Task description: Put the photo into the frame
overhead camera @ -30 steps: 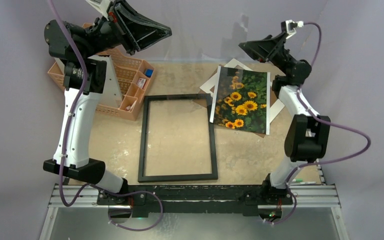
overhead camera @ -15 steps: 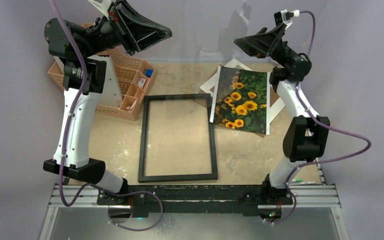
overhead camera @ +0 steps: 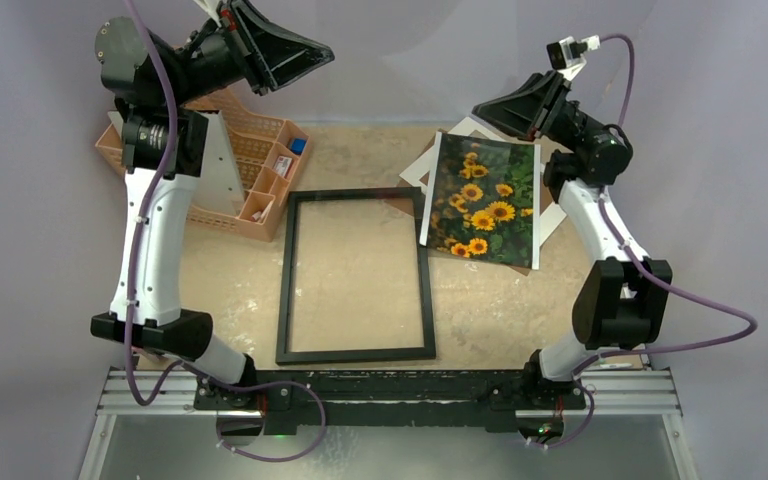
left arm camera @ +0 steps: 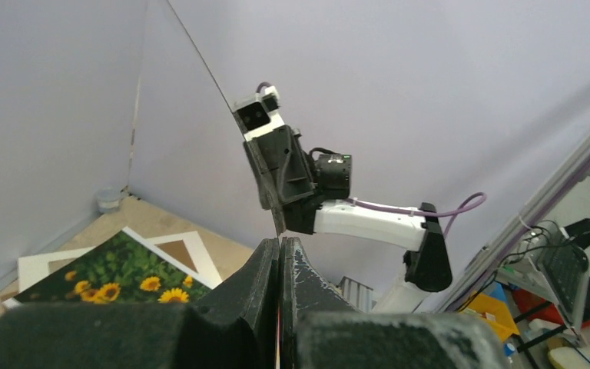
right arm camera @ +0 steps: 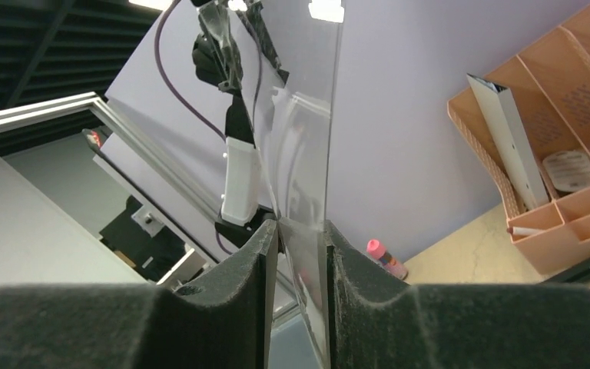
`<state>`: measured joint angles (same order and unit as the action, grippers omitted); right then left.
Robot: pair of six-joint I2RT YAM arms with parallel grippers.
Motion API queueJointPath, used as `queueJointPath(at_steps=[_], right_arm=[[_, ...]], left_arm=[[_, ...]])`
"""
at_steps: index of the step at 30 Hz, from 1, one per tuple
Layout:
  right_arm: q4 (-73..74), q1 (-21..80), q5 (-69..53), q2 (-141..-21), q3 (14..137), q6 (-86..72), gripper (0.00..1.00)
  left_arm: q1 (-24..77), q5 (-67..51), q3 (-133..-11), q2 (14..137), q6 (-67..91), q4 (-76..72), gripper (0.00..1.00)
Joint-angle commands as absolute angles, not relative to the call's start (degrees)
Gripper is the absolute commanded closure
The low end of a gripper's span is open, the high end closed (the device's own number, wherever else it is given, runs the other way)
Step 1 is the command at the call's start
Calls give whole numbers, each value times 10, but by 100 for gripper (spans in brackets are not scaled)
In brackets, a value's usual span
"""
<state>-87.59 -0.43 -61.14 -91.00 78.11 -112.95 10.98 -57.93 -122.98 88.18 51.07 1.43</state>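
Frame [overhead camera: 287,275] flat on desk [overhead camera: 490,310], black border only, desk surface showing through its middle. Photo [overhead camera: 485,205] w/ sunflowers face up just right of frame, by its top-right corner, not inside it. Lying on white mat board [overhead camera: 422,165], mat sticking out past photo toward frame and on far side. Same pair low in left wrist view: photo [left arm camera: 115,280], mat board [left arm camera: 192,242]. Orange basket organiser [overhead camera: 265,150] just left of frame's top-left corner, small items in its compartments; also at right of right wrist view [right arm camera: 576,115].

L gripper [overhead camera: 332,58] high above desk, beyond frame's far-left corner. Jaws fully closed [left arm camera: 280,246], pinching thin edge of clear pane [left arm camera: 200,61], seen edge-on as fine line running up and away.

R gripper [overhead camera: 480,108] high too, beyond frame's far-right corner, over far end of photo, pointing toward L gripper. Jaws [right arm camera: 301,231] close together but w/ narrow gap visible between pads. Clear pane [right arm camera: 299,115] passing through that gap at a slant, not clamped flat; can't tell if either pad touches it.

Pane up in air between both grippers, above far side of frame, barely visible from top cam.
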Motion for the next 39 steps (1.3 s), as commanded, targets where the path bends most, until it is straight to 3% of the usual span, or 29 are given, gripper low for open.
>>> queueJointPath(at_steps=[1, 9, 11, 13, 15, 16, 18, 21, 23, 26, 30, 35, 39], right_arm=[[-1237, -12, -616, -884, 758, -1131, 72], [-1205, -14, -611, -879, 783, -1127, 65], [-1175, -14, -611, -872, 785, -1112, 71], [-1135, -14, -611, -861, 779, -1084, 82], [-1077, -14, -620, -847, 764, -1045, 98], [-1047, -15, -622, -839, 754, -1025, 100], [-974, -16, -620, -824, 731, -975, 100], [-819, -18, -610, -793, 694, -885, 100], [-653, -18, -588, -764, 673, -797, 100], [-348, -19, -519, -736, 678, -637, 100], [-79, -19, -408, -740, 719, -529, 100], [43, -17, -294, -746, 769, -475, 100], [62, -8, -280, -744, 779, -469, 100]], left_arm=[[82, -556, -1222, 881, 486, 36, 100], [71, -564, -1209, 884, 501, 30, 100], [69, -562, -1206, 883, 502, 30, 100], [68, -560, -1200, 883, 502, 30, 100], [64, -557, -1191, 882, 500, 35, 100], [62, -554, -1186, 881, 497, 38, 100], [55, -546, -1171, 878, 484, 56, 86], [43, -519, -1138, 871, 437, 114, 55], [34, -474, -1113, 865, 382, 186, 35], [32, -308, -1084, 860, 288, 334, 19], [32, -134, -1010, 856, 241, 423, 13], [32, -29, -827, 833, 262, 407, 13], [31, 27, -688, 814, 294, 371, 15]])
